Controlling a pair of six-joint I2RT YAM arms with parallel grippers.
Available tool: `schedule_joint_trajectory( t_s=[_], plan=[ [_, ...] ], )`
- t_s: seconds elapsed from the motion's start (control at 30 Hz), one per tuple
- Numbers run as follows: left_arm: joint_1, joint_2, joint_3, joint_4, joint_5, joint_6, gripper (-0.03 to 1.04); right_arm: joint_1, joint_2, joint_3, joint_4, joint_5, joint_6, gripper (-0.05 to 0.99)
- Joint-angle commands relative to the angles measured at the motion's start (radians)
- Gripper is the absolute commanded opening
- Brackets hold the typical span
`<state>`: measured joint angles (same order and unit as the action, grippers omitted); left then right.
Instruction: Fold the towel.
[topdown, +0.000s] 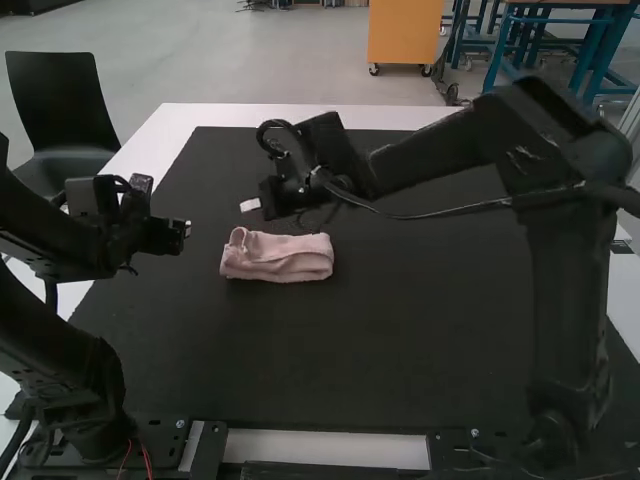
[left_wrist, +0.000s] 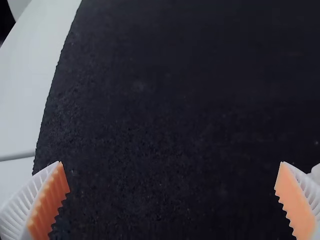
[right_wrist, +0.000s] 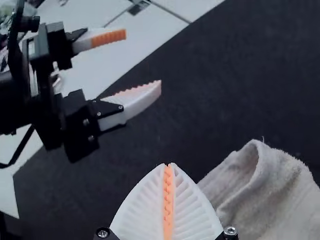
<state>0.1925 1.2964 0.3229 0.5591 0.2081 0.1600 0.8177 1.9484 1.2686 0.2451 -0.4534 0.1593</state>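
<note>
One pale pink towel (topdown: 278, 257) lies folded into a compact, narrow bundle, outside both sets of jaws. It sits just beside the right gripper (right_wrist: 168, 167), on the side of those jaws nearer the arm bases, and across a stretch of mat (topdown: 400, 350) from the left gripper (left_wrist: 171, 162).

The cloth looks soft, light and thick, with a slightly fuzzy surface. It should bend easily, grip well rather than slip, and be hard to damage, though a shallow pinch might catch only the top layer and open the folds. A good hold would be across its narrow width, jaws low on either side, taking all the layers together.

Its long axis runs from side to side, roughly along the line from the left gripper's jaws towards the right arm's side of the mat. A raised, looped fold marks the end facing the left gripper; the opposite end is blunter.

The right gripper's jaws are clenched together on nothing. The left gripper's jaws are released, spread wide, with only bare mat visible between them. Beyond both pairs of jaws, the white table (topdown: 290, 115) borders the dark mat.
</note>
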Motion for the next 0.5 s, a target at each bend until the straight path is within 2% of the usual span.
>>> schedule_joint_trajectory(
  t_s=[0.0, 0.1, 0.47],
  plan=[
    [0.007, -0.02, -0.005, 0.012, -0.01, 0.006, 0.97, -0.035, -0.002, -0.057, 0.033, 0.022, -0.035, -0.03],
    [0.005, -0.02, -0.005, 0.013, -0.009, 0.007, 0.97, -0.049, 0.014, -0.084, 0.082, 0.024, -0.032, -0.03],
    [0.005, -0.02, -0.005, 0.013, -0.001, 0.009, 0.97, -0.071, 0.129, -0.066, 0.152, 0.018, -0.035, -0.03]
  ],
)
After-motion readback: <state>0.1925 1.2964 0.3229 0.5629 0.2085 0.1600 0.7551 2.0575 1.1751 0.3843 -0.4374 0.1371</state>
